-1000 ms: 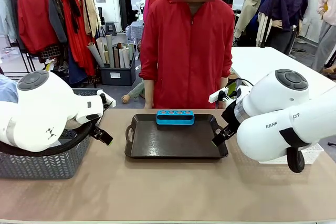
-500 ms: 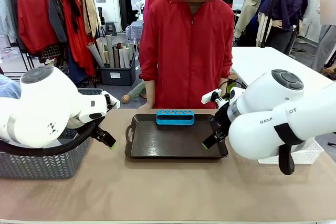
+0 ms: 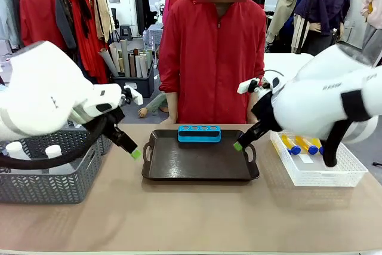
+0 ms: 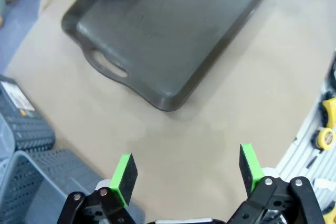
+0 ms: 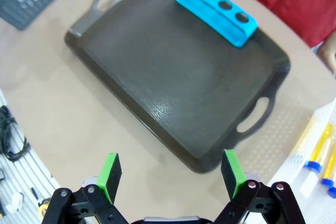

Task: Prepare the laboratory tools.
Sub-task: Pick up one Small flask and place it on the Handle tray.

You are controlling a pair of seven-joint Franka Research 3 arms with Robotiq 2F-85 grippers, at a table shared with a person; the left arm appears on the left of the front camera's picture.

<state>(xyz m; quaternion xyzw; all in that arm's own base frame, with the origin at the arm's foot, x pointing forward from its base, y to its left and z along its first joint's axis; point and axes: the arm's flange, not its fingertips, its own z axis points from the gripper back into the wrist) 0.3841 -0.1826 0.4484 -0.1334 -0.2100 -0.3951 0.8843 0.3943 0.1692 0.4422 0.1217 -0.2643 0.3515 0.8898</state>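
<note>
The blue four-hole rack (image 3: 199, 133) stands at the far edge of the tray (image 3: 197, 162), the left gripper (image 4: 187, 170) hovers tilted beside its left handle and the right gripper (image 5: 170, 169) over its right handle, both with fingers apart, and blue-capped tubes (image 3: 290, 144) lie in the bin (image 3: 316, 177).

One blue four-hole rack (image 3: 199, 134), one dark tray (image 3: 197, 162). Two white containers (image 3: 17, 149) in one grey basket (image 3: 48, 186) — and at least three blue-capped tubes (image 3: 291, 144) in one white bin (image 3: 316, 177).
</note>
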